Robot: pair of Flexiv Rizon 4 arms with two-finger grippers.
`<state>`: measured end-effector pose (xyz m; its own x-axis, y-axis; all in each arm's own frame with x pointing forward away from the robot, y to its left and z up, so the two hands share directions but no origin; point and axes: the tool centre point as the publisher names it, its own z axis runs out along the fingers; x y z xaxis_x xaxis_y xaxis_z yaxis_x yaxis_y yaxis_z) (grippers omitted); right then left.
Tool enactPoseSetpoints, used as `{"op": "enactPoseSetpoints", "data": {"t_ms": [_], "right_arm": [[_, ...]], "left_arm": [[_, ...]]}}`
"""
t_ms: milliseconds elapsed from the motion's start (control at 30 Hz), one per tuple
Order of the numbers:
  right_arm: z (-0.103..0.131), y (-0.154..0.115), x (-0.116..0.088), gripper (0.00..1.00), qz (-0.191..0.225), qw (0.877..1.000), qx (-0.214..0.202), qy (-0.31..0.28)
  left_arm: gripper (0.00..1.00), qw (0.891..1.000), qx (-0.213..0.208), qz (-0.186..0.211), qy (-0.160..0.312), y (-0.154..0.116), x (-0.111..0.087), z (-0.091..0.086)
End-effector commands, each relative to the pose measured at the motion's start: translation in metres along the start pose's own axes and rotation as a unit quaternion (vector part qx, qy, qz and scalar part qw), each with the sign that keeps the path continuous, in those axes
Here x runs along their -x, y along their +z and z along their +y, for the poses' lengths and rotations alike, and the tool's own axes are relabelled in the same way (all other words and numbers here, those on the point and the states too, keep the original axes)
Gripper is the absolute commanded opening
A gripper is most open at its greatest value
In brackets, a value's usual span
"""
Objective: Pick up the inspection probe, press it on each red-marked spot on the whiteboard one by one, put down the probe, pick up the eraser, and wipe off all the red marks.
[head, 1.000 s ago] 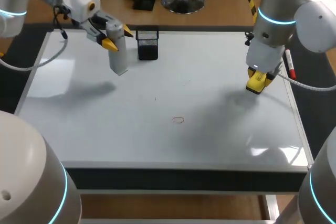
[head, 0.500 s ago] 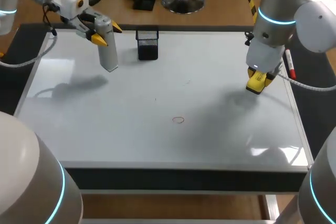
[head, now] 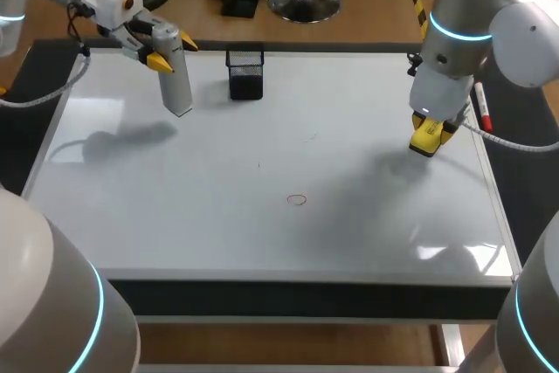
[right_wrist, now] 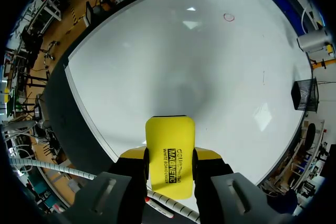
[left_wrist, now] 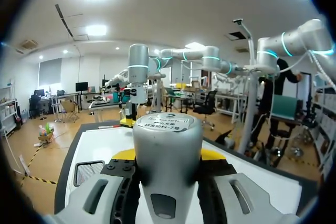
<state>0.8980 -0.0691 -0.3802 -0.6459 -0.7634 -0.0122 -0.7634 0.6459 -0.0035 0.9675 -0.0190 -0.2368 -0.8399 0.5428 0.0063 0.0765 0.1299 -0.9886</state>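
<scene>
Over the far left part of the whiteboard [head: 367,242], the grey inspection probe [head: 177,85] hangs clear of the surface, its shadow lying well apart from its lower end. The probe is clenched near its upper end between the yellow-tipped fingers of the left gripper [head: 172,51]; in the left wrist view it fills the gap between both fingers, which press it from two sides. Just beside the probe stands a black mesh pen holder [head: 245,74]. One small red ring [head: 298,200] is plain near the middle of the board, well apart from the probe. Other specks on the board are too small to tell as marks. Near the right edge, the yellow eraser [head: 425,139] sits grasped in the right gripper [head: 431,131], held just above the board. Beside that arm, a red marker pen [head: 480,107] lies along the board's edge. Judged from this layout, the probe is picked up but not yet put down. Whether the red ring has been pressed cannot be told. The eraser is already in hand, yet wiping is unfinished, since the ring remains. What appears left is to set the probe down and wipe that mark.
</scene>
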Motion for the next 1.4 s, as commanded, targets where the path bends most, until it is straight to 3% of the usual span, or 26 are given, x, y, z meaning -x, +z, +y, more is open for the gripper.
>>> {"op": "enactPoseSetpoints", "data": {"t_ms": [33, 400, 667, 867, 1100, 1400], "right_arm": [[-0.001, -0.001, 0.0, 0.0, 0.001, 1.0, 0.0, -0.001], [-0.001, -0.001, 0.0, 0.0, 0.001, 1.0, 0.0, -0.001], [0.029, -0.006, 0.002, 0.0, 0.002, 0.999, -0.006, -0.037], [0.069, -0.012, 0.011, 0.0, -0.005, 0.997, -0.009, -0.079], [0.131, -0.014, 0.037, 0.0, -0.028, 0.989, 0.008, -0.145], [0.203, -0.012, 0.07, 0.0, -0.007, 0.974, -0.007, -0.225]], "left_arm": [[0.0, 1.0, 0.0, 0.002, 0.001, -0.001, 0.001, 0.0], [0.0, 1.0, 0.0, 0.002, 0.001, -0.001, 0.001, 0.0], [0.0, 1.0, 0.0, 0.002, 0.001, -0.001, 0.001, 0.0], [0.0, 1.0, 0.0, 0.002, 0.001, -0.001, 0.001, 0.0], [0.0, 1.0, 0.0, 0.002, 0.001, -0.001, 0.001, 0.0], [0.0, 1.0, 0.0, 0.002, 0.001, -0.001, 0.001, 0.0]]}}
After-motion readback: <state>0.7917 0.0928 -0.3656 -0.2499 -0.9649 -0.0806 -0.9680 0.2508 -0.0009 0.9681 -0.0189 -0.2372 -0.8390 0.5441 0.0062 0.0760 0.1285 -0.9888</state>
